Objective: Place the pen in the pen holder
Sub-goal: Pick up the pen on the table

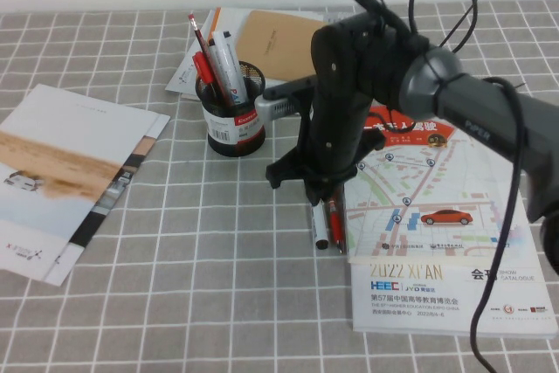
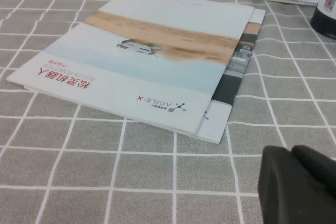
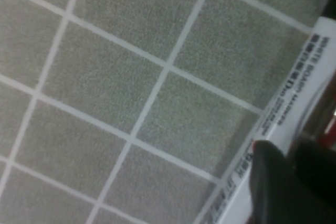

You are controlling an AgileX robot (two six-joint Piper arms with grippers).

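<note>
White with a black cap, the pen (image 1: 319,226) lies flat on the counter (image 1: 210,268), right under the right hand (image 1: 325,191) and touching a red pen (image 1: 335,224) beside it. The right hand is down at the pen, and its wrist view shows a dark finger (image 3: 278,182) against the white barrel (image 3: 294,129), but I cannot tell if the hand has closed on it. The pen holder (image 1: 231,115), a black mesh cup already stuffed with pens, stands on the far side of this hand and toward the left arm. To do this step well, I think the hand should squeeze only the white pen near its middle and leave the red one behind. The left hand (image 2: 296,184) is held well above the counter, near a booklet (image 2: 152,61), and it is fully shut.
</note>
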